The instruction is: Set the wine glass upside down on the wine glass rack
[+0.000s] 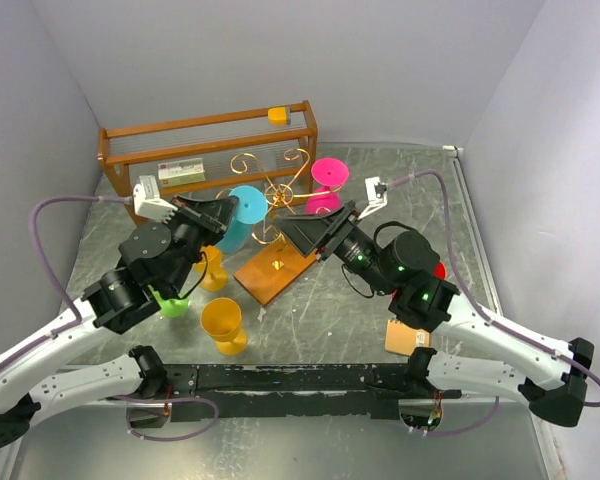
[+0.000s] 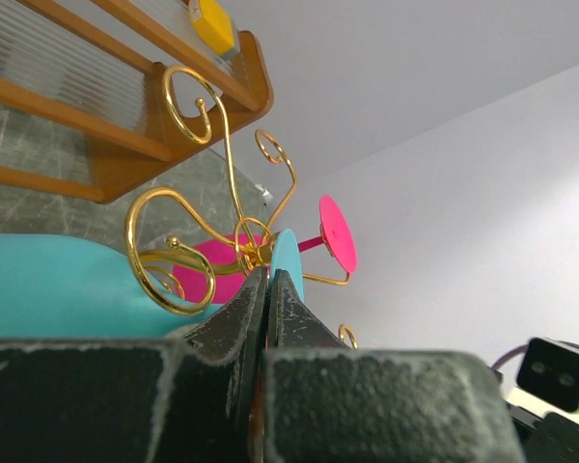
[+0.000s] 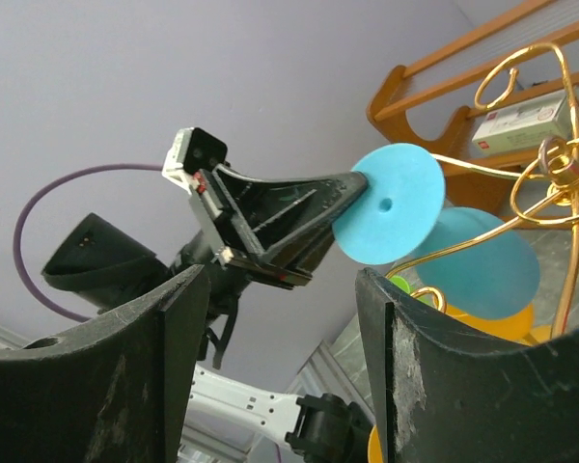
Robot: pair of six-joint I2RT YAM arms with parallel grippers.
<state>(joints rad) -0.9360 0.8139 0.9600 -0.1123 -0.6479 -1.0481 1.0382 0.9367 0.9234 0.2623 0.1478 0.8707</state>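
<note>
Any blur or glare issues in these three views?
Top external: even, soft light, sharp throughout. Left wrist: own fingers soft up close, bright glints on the wine glass rack. Right wrist: near fingers dark, blue wine glass crisp.

Clearly a robotics lab test cell: boxed in by plain pale wall panels [image 1: 280,60], floored with a grey marbled tabletop [image 1: 320,320], fitted with white left arm [image 1: 60,355] and right arm [image 1: 510,335] bolted to a black rail [image 1: 280,378] at the near edge, trailing purple cables [image 1: 36,235].
</note>
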